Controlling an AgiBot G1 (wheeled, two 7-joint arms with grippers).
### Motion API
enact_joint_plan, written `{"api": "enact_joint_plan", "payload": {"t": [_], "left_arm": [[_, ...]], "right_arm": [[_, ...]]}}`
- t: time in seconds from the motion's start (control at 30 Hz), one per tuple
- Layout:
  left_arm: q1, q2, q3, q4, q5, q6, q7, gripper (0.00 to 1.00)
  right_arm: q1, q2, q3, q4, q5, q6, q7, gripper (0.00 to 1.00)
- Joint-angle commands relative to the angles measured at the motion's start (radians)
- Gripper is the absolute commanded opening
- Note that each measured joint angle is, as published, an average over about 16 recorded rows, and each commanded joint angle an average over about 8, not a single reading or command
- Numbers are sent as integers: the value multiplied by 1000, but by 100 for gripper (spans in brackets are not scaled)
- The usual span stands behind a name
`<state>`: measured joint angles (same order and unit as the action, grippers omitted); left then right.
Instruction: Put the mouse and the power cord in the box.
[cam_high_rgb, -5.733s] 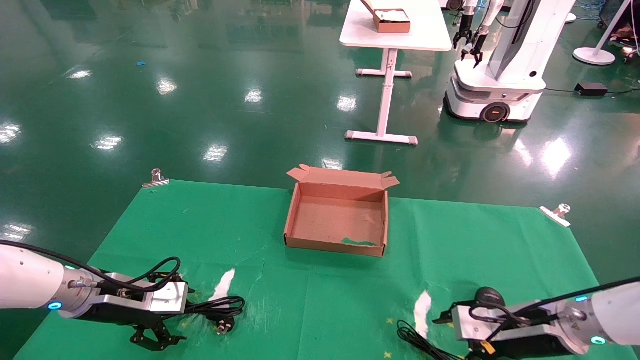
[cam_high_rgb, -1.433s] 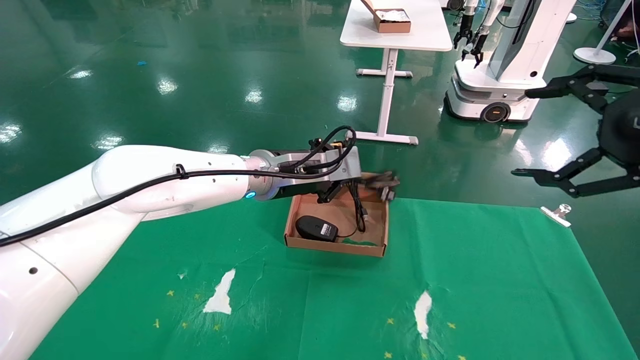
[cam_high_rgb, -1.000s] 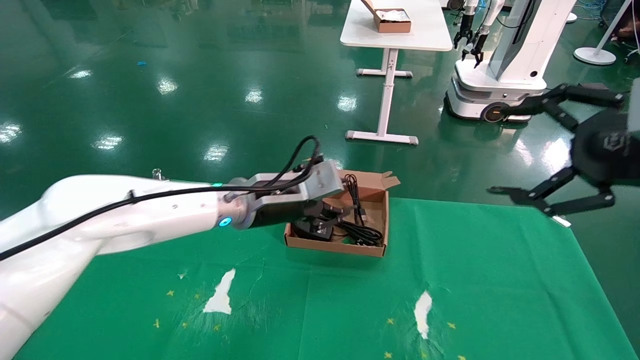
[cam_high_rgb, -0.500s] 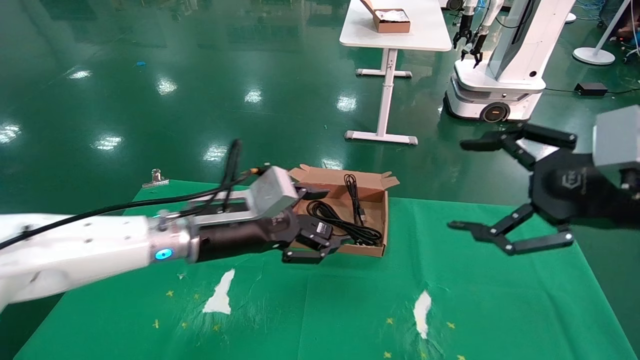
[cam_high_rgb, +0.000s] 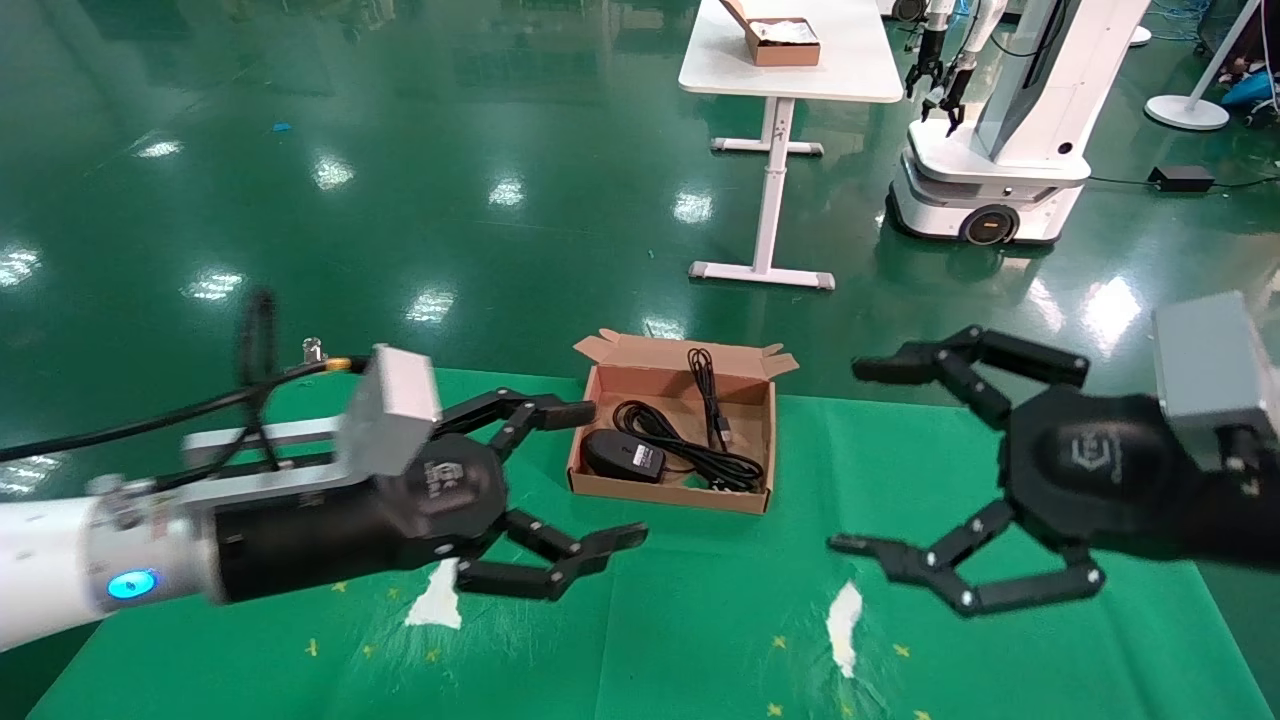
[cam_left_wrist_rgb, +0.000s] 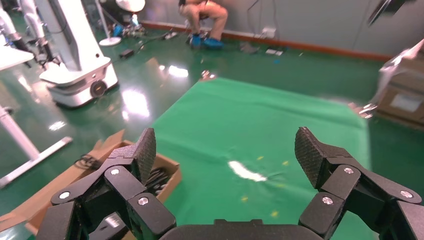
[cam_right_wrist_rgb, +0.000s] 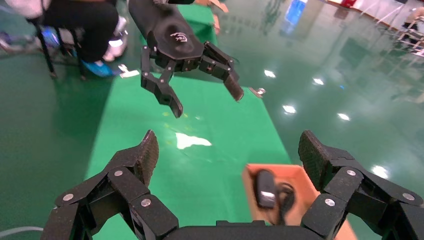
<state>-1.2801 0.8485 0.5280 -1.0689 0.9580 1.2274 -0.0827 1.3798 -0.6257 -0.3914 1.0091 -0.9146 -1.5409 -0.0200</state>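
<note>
The brown cardboard box (cam_high_rgb: 665, 494) stands at the far middle of the green cloth. Inside it lies the black mouse (cam_high_rgb: 622, 455), label up, at the left end. Beside the mouse the looped power cord (cam_high_rgb: 700, 458) fills the box floor, and a thin cable (cam_high_rgb: 703, 372) hangs over the back wall. My left gripper (cam_high_rgb: 605, 475) hovers open and empty just left of the box. On the other side my right gripper (cam_high_rgb: 852, 455) is raised, open and empty. The right wrist view shows the box (cam_right_wrist_rgb: 248, 186) with the mouse (cam_right_wrist_rgb: 265, 189) beyond my right gripper (cam_right_wrist_rgb: 227, 155).
White torn patches (cam_high_rgb: 440, 595) (cam_high_rgb: 845, 615) mark the near cloth. A metal clip (cam_high_rgb: 312, 355) holds the far left corner. Beyond the cloth is shiny green floor with a white table (cam_high_rgb: 790, 70), a reddish box (cam_high_rgb: 780, 40) and another robot (cam_high_rgb: 1000, 130).
The box was empty at first, then held the mouse. My left gripper lowered the power cord in, let go and drew back left. My right gripper came up, staying open.
</note>
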Motion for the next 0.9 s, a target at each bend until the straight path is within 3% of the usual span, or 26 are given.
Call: {"api": "enact_joint_plan", "payload": {"t": [0.03,0.53,0.9], "left_arm": [[22,-25,-27,-23,-24,29,-11,100],[185,-213,-223,-194,-204,241,-94,100],[215,-248,-260,-225,-240,281,-106,100]], "right_arm": [[-30,1,11,27,18,4,21,100],[-259,12,95,234,156,38,176,100],[-332,16,122,298,202,51,216,100]]}}
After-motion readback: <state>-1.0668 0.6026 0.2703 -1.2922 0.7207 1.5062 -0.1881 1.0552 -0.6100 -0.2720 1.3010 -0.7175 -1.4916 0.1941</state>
